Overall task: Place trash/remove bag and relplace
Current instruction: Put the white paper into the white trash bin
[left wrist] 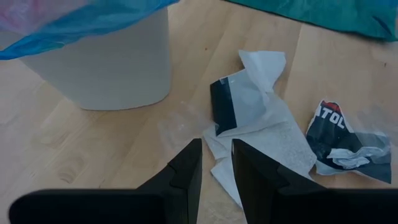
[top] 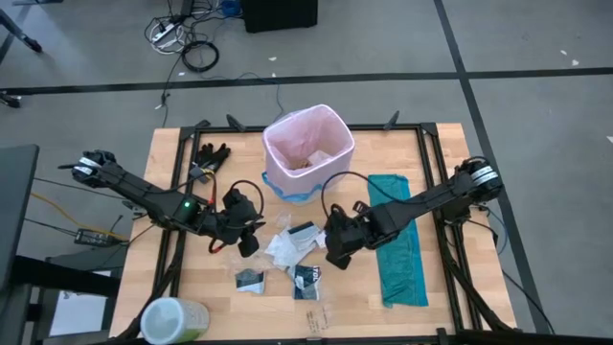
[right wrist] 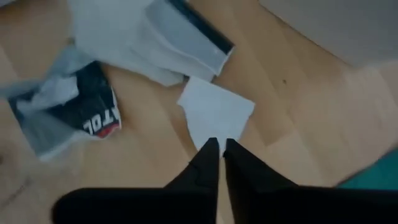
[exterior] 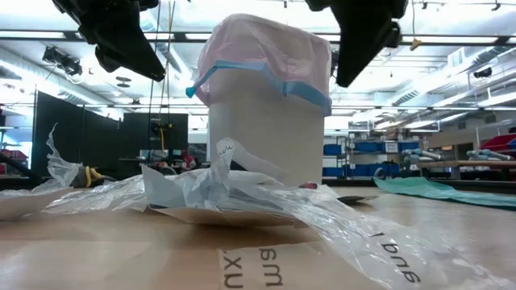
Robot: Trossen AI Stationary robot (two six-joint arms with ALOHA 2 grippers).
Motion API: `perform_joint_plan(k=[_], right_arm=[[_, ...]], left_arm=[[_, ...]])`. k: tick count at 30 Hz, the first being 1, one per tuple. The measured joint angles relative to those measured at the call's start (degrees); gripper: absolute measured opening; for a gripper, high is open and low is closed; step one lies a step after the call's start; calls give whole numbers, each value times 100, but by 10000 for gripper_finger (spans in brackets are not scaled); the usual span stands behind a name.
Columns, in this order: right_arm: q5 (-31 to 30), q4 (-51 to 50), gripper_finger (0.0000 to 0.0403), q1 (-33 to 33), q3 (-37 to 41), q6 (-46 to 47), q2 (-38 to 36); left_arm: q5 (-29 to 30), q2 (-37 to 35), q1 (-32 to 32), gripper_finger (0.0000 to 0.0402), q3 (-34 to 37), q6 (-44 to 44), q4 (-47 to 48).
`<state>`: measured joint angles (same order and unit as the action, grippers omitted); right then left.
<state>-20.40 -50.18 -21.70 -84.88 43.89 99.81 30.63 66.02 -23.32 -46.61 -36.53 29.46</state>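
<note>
The white bin (top: 308, 153) stands at the table's far middle. It is lined with the pale pink bag (exterior: 266, 40), whose blue band (left wrist: 81, 25) hangs over the bin's rim. Scraps (top: 312, 159) lie inside. On the table in front of the bin lie crumpled white papers (top: 285, 245) and black-and-white packets (top: 307, 278) (top: 251, 280). My left gripper (top: 248, 240) hovers left of the papers, with a narrow gap between its fingers (left wrist: 216, 163). My right gripper (top: 335, 253) hovers right of them, shut and empty, above a white paper piece (right wrist: 216, 111).
A teal-green bag (top: 400, 244) lies flat along the table's right side. Black gloves (top: 213, 153) sit at the far left, and a white-lidded container (top: 172, 321) at the near left corner. Clear wrappers and a printed sheet (exterior: 266, 266) lie near the front edge.
</note>
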Motion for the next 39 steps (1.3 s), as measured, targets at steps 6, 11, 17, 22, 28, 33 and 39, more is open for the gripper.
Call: perform_joint_plan(k=[6,11,17,22,28,33,39], right_arm=[[392,124,140,-6,27,-1178,169],[359,205,262,-6,26,-1875,524],[411,267,307,-72,29,-2302,1221],[227,253,278,-198,31,-2312,1577],[107,387,250,-113,18,-2069,1919],[553,28,177,39,-11,-1305,2136],[358,-322,15,39,11,-712,2078]], left_arm=[[0,0,-1,96,0,-7,-14],[12,0,-3,96,0,13,-18],[28,0,-3,96,0,22,-15],[46,0,-3,96,0,30,8],[110,0,-3,96,0,33,31],[170,0,-3,96,0,178,45],[175,0,-3,96,0,214,47]])
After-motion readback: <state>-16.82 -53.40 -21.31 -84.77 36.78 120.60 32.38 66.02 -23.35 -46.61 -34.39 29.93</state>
